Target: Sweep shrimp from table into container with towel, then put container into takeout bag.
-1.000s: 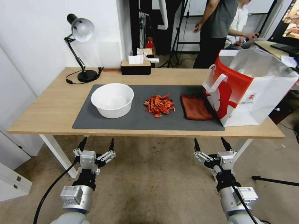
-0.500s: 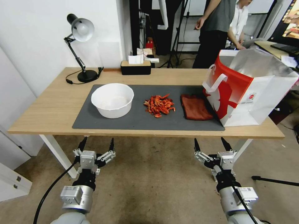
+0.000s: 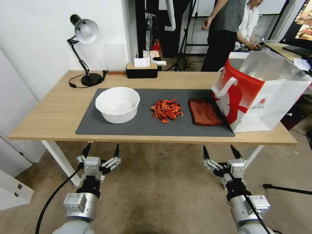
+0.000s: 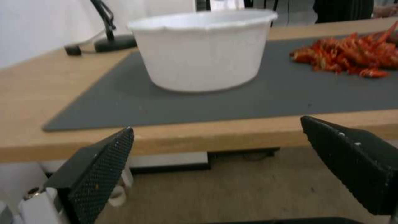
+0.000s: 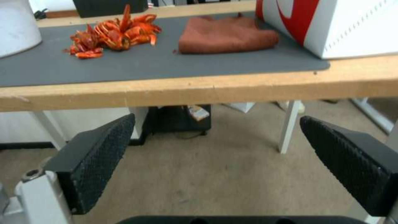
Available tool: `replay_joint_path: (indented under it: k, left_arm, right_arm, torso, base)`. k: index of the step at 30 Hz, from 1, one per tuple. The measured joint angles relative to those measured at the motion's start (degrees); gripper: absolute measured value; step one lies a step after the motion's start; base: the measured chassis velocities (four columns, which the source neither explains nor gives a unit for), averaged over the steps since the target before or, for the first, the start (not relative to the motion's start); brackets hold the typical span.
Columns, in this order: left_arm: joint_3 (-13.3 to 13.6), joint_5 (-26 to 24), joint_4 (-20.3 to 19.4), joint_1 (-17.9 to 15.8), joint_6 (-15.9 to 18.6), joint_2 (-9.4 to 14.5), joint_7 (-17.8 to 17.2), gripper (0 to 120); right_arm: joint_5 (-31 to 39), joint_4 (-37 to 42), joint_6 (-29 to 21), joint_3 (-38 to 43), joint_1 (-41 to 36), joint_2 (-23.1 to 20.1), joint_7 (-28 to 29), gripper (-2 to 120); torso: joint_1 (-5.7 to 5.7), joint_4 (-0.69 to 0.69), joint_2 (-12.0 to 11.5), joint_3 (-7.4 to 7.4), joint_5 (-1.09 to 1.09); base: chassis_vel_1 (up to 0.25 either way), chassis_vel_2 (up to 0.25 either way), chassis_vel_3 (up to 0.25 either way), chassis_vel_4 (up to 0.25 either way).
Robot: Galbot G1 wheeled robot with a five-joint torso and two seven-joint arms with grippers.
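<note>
Barely any change: the right gripper (image 3: 220, 150) has sunk a touch lower than half a second ago, while the left gripper (image 3: 100, 148) sits as before; both hang a little higher than the table (image 3: 48, 110) edge, short of it, fingers spread wide and holding nothing. Judgement: task not started, arms parked or just beginning to stir. On the grey mat (image 3: 182, 123) the layout is unchanged: bowl (image 3: 117, 104) to the left, upright and looking empty; shrimp (image 3: 166, 110) heaped in the middle, apart from the bowl; towel (image 3: 204, 112) just right of the heap, its right side close against the bag (image 3: 260, 91). The bag stands open at the table's right end, foil lining showing. Surroundings: desk lamp (image 3: 83, 48) and black tissue box (image 3: 141, 70) along the back edge, well clear of the work. Obstacles: the bag crowds the towel, so the right gripper has little side room there; the table edge lies between both grippers and everything.
</note>
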Motion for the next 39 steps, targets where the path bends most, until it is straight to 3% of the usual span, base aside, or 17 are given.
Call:
replay_joint_path:
  k: [2,13,26,39]
  left_arm:
    - [0.4,-1.8,0.5,-0.4,-0.7,0.8,-0.5,100]
    - [-0.6,-1.6,-1.5,1.0,-3.1,0.6,-0.5,100]
    - [-1.4,-1.1,-1.8,1.1,-7.2,0.7,-0.7,100]
    - [-1.8,-1.7,-1.1,-0.7,-8.1,1.6,-1.7,100]
  right_arm:
    - [0.8,-0.1,-0.3,0.6,0.0,-0.4,-0.5,100]
    - [1.9,3.3,0.3,2.3,0.8,-2.3,-0.6,100]
    - [2.1,1.3,8.6,2.6,1.6,-2.4,-2.4,100]
    - [4.5,-1.3,13.5,2.0,3.3,-2.7,-4.3,100]
  torso:
    - [0.00,0.10,0.0,0.00,0.07]
    - [0.00,0.09,0.0,0.00,0.06]
    - [0.01,0.08,0.0,0.00,0.06]
    - [0.02,0.08,0.0,0.00,0.06]
  base:
    - [0.000,0.000,0.000,0.000]
    - [0.000,0.000,0.000,0.000]
    - [0.000,0.000,0.000,0.000]
    - [0.000,0.000,0.000,0.000]
